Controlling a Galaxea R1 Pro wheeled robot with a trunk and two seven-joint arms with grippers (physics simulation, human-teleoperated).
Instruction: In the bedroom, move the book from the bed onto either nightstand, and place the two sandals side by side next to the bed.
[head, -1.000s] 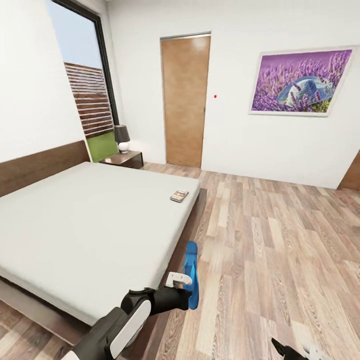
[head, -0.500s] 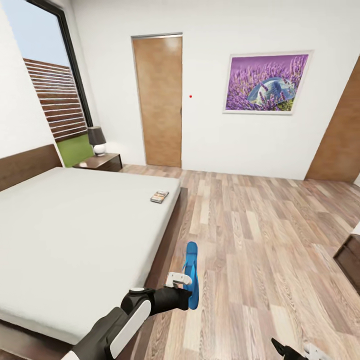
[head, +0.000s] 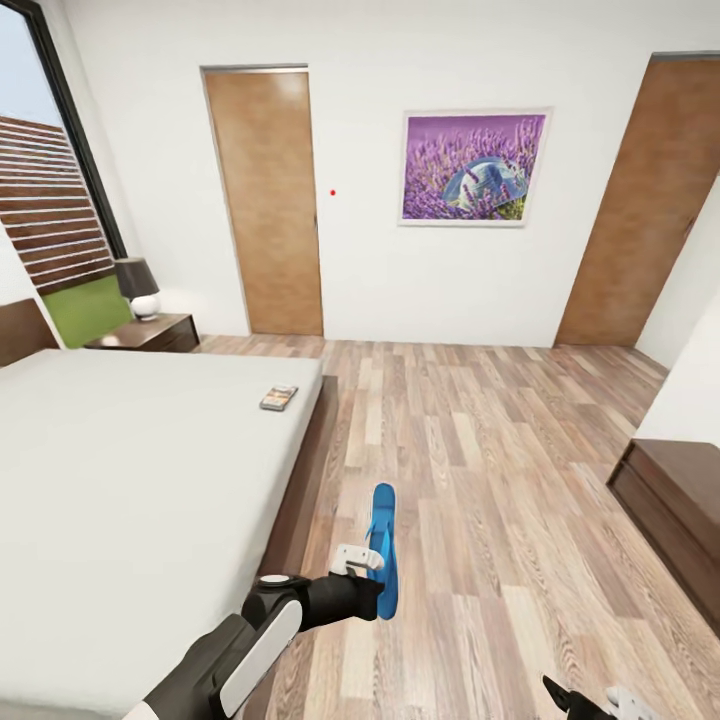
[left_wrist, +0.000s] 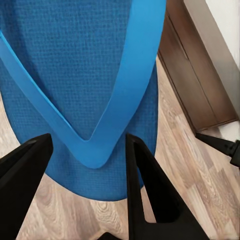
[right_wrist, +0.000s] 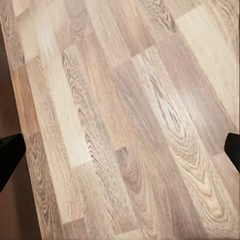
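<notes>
Right now my left gripper (head: 372, 575) is clamped on one blue sandal (head: 381, 548), holding it edge-up above the wood floor (head: 480, 480) just beside the bed (head: 130, 470); in the left wrist view the black fingers (left_wrist: 145, 185) straddle its strap. My right gripper (head: 590, 700) has its fingertips set wide apart over bare planks. Meanwhile the book (head: 278, 397) lies near the mattress's far corner, and a nightstand (head: 150, 333) carries a lamp (head: 137, 287).

The left arm (head: 235, 655) has a white shell over a dark grey body, a black rounded wrist, a small white bracket and tapered matte-black fingers (left_wrist: 150, 195).
</notes>
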